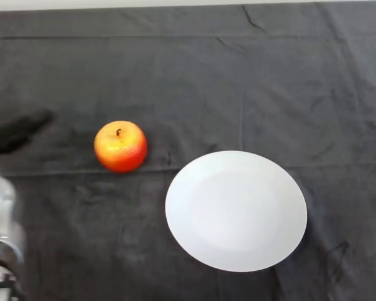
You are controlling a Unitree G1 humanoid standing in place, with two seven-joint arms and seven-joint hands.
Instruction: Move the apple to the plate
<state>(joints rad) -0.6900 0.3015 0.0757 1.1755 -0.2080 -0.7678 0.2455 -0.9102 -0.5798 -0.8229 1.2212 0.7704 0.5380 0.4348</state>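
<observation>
A red and yellow apple (120,147) stands upright on the dark cloth, left of centre, its stem up. A white plate (236,210) lies to its right and a little nearer, with nothing on it. My left hand (15,134) is at the far left edge, black, its fingers stretched out straight toward the apple. The fingertips are about an apple's width left of the apple and touch nothing. The silver-grey arm (0,219) rises from the lower left corner.
The dark cloth (238,81) covers the whole table, with creases and folds. The table's far edge runs along the top of the view.
</observation>
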